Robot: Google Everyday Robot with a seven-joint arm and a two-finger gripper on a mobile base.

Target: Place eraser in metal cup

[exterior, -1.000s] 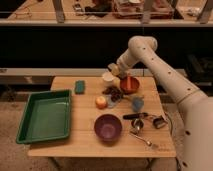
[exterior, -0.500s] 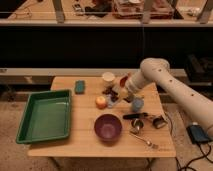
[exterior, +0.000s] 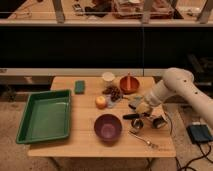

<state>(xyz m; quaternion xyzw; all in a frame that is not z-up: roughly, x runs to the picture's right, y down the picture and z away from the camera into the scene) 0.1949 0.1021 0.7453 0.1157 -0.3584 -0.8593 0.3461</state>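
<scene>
A small green rectangular block, the eraser [exterior: 79, 87], lies at the back left of the wooden table [exterior: 75, 147], apart from everything else. The small shiny metal cup [exterior: 159, 121] sits near the table's right edge, upright as far as I can see. My gripper [exterior: 143, 107] hangs low over the table's right half, just behind the metal cup and next to a light-blue cup [exterior: 134, 102]. The arm [exterior: 177, 85] comes in from the right. The eraser is far to the gripper's left.
A green tray [exterior: 42, 116] fills the left side. A purple bowl [exterior: 108, 126] stands front centre. A white cup [exterior: 108, 77], an orange bowl [exterior: 129, 84], a bunch of dark grapes and an orange fruit [exterior: 101, 102] sit behind. A dark oblong object [exterior: 132, 116] and a spoon [exterior: 147, 142] lie near the metal cup.
The gripper has moved from above the orange bowl forward and to the right, lower, toward the metal cup. The eraser and the other objects have not moved.
</scene>
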